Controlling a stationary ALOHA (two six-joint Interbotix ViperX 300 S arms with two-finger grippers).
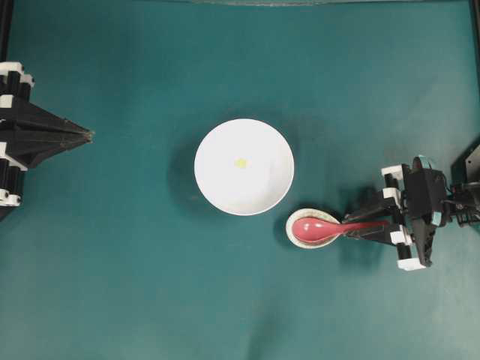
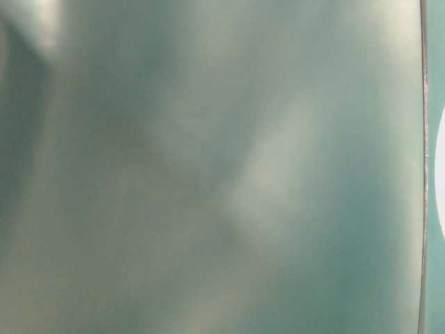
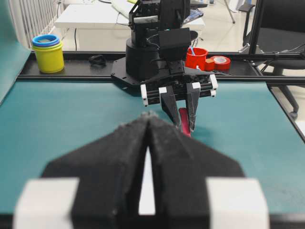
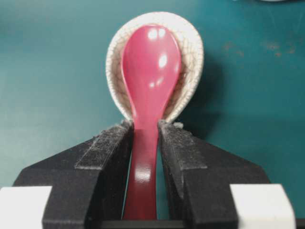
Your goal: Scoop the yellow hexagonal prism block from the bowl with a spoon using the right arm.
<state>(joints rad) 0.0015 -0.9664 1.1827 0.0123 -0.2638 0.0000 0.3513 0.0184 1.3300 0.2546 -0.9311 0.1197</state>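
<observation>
Spoon (image 4: 147, 95) handle sits between right claw (image 4: 145, 131) fingers.

Open green mat (image 1: 135, 285) all around the bowl (image 1: 244, 166). Only the small dish (image 1: 313, 229) just beside its lower-right rim.

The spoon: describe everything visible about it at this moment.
The spoon is glossy pink-red, ceramic or plastic by its shine, with a deep oval scoop and a short straight handle. It lies with the scoop facing up, nested in a small crackle-glazed off-white dish just right of and below the white bowl in the overhead view. The right gripper straddles the handle, its pads at or almost at both sides.
</observation>
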